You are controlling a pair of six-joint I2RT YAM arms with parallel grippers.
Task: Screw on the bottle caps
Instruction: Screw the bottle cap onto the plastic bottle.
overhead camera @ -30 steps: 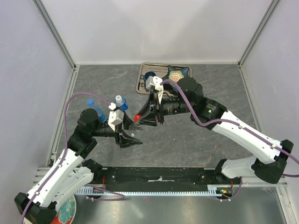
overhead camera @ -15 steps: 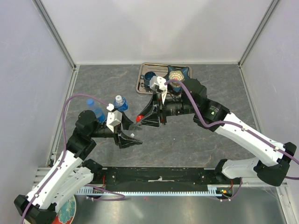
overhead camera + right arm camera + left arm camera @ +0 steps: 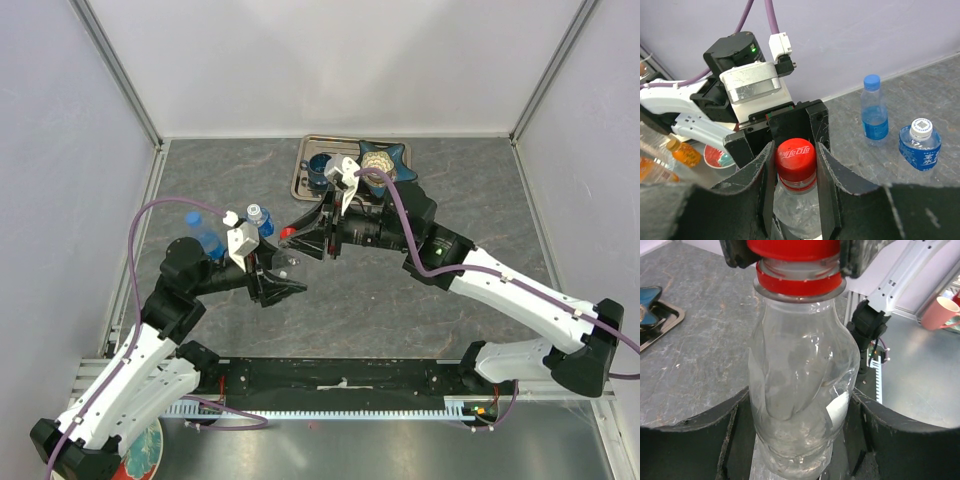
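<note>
Bright, even, diffuse light fills all three views. From above, the grey desk [image 3: 480,190] carries only faint, soft-edged shadows beneath the arms, and the pale walls take a slight lavender tint. That view is sharp throughout.

In the left wrist view the clear bottle [image 3: 800,390] is in focus and shows small white glints and reflections on its curved plastic. The dark jaws along the bottom edge are nearly black, with little detail. The pink mug [image 3: 939,312] far behind looks slightly soft.

In the right wrist view the red cap [image 3: 796,157] is crisp, its white lettering visible, while the near jaws are dim and a little blurred.
</note>
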